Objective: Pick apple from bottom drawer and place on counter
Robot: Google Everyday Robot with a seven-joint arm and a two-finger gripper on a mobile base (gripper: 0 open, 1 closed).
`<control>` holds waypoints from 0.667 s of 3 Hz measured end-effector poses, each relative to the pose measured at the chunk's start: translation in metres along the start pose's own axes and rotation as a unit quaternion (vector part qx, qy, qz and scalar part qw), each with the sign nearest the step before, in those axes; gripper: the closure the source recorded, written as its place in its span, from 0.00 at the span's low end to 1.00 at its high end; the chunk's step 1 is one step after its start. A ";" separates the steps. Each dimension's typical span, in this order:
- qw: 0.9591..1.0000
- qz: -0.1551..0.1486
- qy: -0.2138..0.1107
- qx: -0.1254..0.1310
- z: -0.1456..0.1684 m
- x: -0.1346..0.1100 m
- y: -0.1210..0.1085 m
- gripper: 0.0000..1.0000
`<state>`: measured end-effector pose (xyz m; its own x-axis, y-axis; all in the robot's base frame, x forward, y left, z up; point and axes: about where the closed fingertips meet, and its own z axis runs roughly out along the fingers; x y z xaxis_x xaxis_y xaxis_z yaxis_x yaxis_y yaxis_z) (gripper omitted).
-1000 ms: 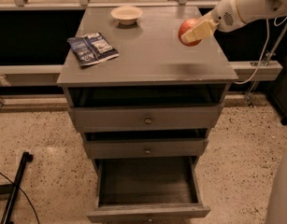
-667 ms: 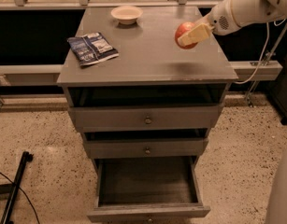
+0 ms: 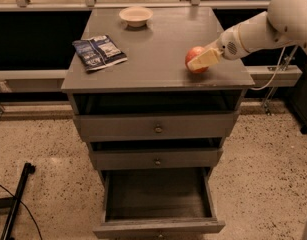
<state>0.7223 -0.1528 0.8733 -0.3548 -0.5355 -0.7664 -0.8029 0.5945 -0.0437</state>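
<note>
**Apple down on the counter, gripper releasing it**

Nearest me, the bottom drawer point(image 3: 158, 200) stands pulled out. Above, near the counter's point(image 3: 158, 49) front right, I see the apple point(image 3: 192, 56) resting, the gripper point(image 3: 196, 63) opening around it from the right. A snack bag point(image 3: 99, 52) lies left, and a cream bowl point(image 3: 136, 16) sits farthest back.

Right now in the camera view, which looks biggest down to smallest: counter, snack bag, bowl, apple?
1. counter
2. snack bag
3. bowl
4. apple, though the bowl sits farther back, so those two look close.
The gripper is releasing the apple near the counter's right front edge.
</note>
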 end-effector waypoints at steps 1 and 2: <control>1.000 0.003 0.004 -0.004 0.006 0.006 0.003 0.37; 1.000 0.003 0.004 -0.004 0.006 0.006 0.003 0.14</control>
<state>0.7207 -0.1507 0.8652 -0.3628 -0.5367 -0.7618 -0.8046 0.5928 -0.0344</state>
